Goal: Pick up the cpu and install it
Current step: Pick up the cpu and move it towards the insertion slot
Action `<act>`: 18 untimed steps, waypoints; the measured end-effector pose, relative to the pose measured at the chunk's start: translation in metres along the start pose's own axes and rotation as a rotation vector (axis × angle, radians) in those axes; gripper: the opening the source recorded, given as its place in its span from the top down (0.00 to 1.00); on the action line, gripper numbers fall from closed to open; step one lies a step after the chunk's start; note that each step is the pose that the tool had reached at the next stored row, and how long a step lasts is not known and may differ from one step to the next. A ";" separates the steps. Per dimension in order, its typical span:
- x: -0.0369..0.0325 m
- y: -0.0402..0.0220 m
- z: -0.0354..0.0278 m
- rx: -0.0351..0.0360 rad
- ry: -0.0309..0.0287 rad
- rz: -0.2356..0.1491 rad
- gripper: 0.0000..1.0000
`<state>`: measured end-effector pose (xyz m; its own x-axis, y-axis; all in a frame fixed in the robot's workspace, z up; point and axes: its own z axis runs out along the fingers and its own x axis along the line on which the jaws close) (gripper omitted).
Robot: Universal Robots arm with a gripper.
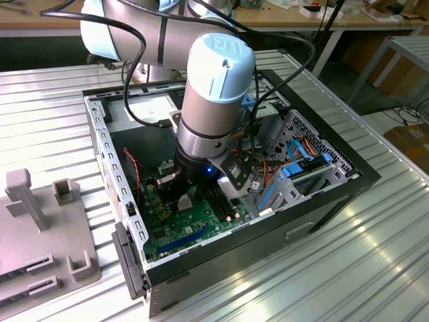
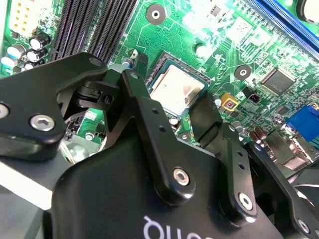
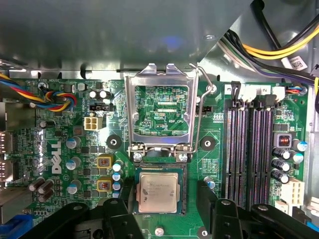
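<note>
revealing the raised frame (image 3: pixel 130 109), the first wrist view overlooks the cpu (image 3: pixel 158 192).

Robotics lab or workshop, robot arm (image 1: pixel 218 87) at centre frame over an open computer case (image 1: pixel 268 251), ribbed metal table (image 1: pixel 375 268), cluttered workbench (image 1: pixel 362 23) along the top edge, cardboard box (image 1: pixel 412 144) far right.

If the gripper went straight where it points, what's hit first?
Probably the small square silver-grey cpu seated on the green motherboard; it lies between the gripper's open fingers, which may touch board first. Depth unclear.
</note>
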<state>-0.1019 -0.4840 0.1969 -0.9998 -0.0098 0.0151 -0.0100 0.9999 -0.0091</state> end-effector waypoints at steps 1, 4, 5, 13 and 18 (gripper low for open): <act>-0.0001 0.0000 0.0000 0.0002 0.0001 0.000 0.39; -0.0001 0.0000 0.0000 0.0001 0.0000 -0.001 0.39; -0.0001 0.0000 0.0000 0.0002 0.0000 -0.001 0.39; 0.0003 0.0004 0.0000 0.0029 -0.0004 -0.038 0.39; 0.0002 0.0024 0.0000 0.0045 -0.0040 -0.042 0.39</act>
<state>-0.1020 -0.4816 0.1969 -0.9986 -0.0523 0.0115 -0.0524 0.9985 -0.0130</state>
